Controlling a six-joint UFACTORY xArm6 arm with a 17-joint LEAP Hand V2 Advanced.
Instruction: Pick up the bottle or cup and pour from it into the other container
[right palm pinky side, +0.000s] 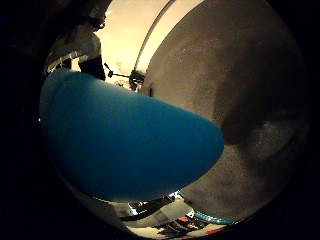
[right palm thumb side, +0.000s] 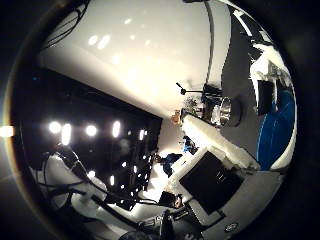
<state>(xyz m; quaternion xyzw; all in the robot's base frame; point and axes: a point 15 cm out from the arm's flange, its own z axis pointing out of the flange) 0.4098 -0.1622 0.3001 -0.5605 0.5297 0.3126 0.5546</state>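
A smooth blue container (right palm pinky side: 130, 145) fills much of the little finger side view, lying right against my palm; I cannot tell whether it is a cup or a bottle. A strip of it also shows at the rim of the thumb side view. White and black fingers (right palm pinky side: 82, 50) of my right hand (right palm thumb side: 265, 85) curl beside its blue wall. Some way off, a shiny metal pot (right palm thumb side: 220, 110) stands on the grey table top (right palm pinky side: 240, 75). The blue container's mouth is hidden.
A small dark stand (right palm thumb side: 182, 90) sits near the metal pot at the table's far edge. White blocky equipment (right palm thumb side: 220, 145) and a black panel (right palm thumb side: 210, 180) lie beyond the table. A dark ceiling with bright lamps (right palm thumb side: 90, 135) fills one side.
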